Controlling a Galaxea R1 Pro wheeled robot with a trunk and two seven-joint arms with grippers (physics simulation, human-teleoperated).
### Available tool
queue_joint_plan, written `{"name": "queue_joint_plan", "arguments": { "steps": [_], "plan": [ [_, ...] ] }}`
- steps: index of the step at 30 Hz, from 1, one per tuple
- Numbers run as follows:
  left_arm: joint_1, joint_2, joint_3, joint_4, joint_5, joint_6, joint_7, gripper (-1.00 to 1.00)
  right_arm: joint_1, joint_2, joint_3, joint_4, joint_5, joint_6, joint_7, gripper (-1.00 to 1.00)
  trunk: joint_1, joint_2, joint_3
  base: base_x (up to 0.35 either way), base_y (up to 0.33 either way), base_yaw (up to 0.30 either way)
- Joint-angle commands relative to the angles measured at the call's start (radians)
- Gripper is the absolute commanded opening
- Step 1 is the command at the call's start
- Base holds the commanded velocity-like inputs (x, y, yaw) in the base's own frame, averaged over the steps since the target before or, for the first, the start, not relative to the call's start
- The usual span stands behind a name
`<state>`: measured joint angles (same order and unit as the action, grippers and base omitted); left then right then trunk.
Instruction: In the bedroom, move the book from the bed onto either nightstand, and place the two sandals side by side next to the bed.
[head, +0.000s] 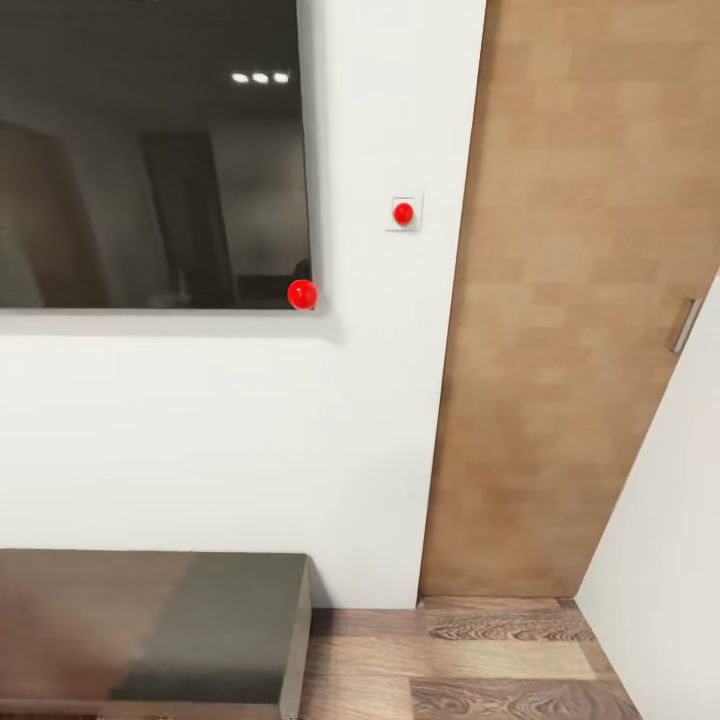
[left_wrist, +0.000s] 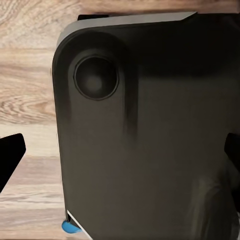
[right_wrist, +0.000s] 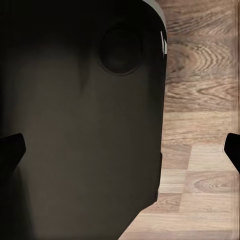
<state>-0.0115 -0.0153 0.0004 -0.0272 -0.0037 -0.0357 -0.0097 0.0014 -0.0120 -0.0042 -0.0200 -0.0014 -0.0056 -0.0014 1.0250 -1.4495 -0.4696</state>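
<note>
The head camera faces a white wall. At the left hangs a dark glossy screen that mirrors a dim room and three ceiling lights, with a red ball at its lower right corner. Below it, low against the wall, stands a long dark-brown bench. Further right a small white wall switch carries a red dot. Right of that is a tan wooden door with a metal handle near its right edge, and a second white wall cuts in at the far right. Wood-plank floor runs along the foot of the door.

The left wrist camera looks straight down on the robot's own dark base with a round recess, over the plank floor. The left gripper points downward with its two dark fingertips at opposite edges of the picture, spread wide and holding nothing. A small bright blue bit, perhaps a sandal, peeks out from under the base's edge; too little shows to be sure.

The right wrist camera also looks down past the dark base to the floor. The right gripper hangs the same way, fingertips far apart and empty.
</note>
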Motion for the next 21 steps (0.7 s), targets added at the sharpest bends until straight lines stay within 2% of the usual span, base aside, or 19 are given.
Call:
{"name": "queue_joint_plan", "arguments": {
  "steps": [1, 21],
  "plan": [
    [-0.001, 0.0, 0.0, 0.001, 0.0, -0.003, -0.001, 1.0, 0.0, 0.0, 0.0, -0.001, 0.0, -0.001, 0.0, 1.0, 0.0, 0.0, -0.001, 0.0, -0.124, 0.193],
    [-0.001, 0.0, 0.002, 0.001, 0.001, -0.004, -0.001, 1.0, 0.0, 0.01, 0.001, -0.004, 0.0, -0.001, 0.0, 1.0, 0.0, 0.0, -0.012, 0.0, -0.025, 0.257]
  ]
}}
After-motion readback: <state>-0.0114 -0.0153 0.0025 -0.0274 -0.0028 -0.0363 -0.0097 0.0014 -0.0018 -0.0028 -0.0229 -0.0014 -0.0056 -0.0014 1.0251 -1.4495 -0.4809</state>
